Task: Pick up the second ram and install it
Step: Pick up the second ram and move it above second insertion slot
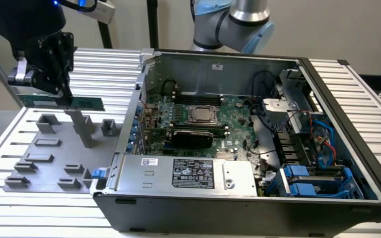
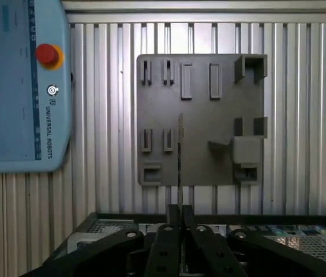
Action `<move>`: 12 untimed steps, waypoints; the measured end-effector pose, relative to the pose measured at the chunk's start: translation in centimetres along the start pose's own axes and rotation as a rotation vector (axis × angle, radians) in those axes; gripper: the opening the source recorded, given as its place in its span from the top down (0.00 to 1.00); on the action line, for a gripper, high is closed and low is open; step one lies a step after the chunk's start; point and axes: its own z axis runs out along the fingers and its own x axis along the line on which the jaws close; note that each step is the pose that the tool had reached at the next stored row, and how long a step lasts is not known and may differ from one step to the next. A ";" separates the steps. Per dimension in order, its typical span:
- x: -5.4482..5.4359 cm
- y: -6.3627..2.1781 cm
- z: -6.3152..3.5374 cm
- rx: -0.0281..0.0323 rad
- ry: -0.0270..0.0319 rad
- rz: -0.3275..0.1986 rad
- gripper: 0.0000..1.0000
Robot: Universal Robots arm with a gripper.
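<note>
- Claw (image 1: 63,97) was clamped on the second ram (image 1: 89,103), with the green stick held level and seen edge-on in the wrist view (image 2: 180,156).
- Directly below the claw lay the grey fixture plate (image 1: 45,158). Whether the stick touched its tall post could not be determined.
- Farther off, beside the plate, stood the open computer case (image 1: 243,208), with the motherboard (image 1: 237,111) exposed.

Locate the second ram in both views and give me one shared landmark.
Exterior view: the second ram is a green strip clamped in the gripper, above the gray fixture tray, to the exterior view's left of the PC case.
Wrist view: the second ram shows edge-on, a thin line running out from the gripper over the tray.
Shared landmark: the gray fixture tray.
</note>
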 end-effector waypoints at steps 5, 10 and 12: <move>-0.2 -1.78 -0.53 -0.0002 -0.0068 0.000 0.87; -0.4 -3.43 -0.78 -0.0003 -0.0153 -0.001 0.87; -0.5 -4.13 -0.84 -0.0003 -0.0186 -0.001 0.87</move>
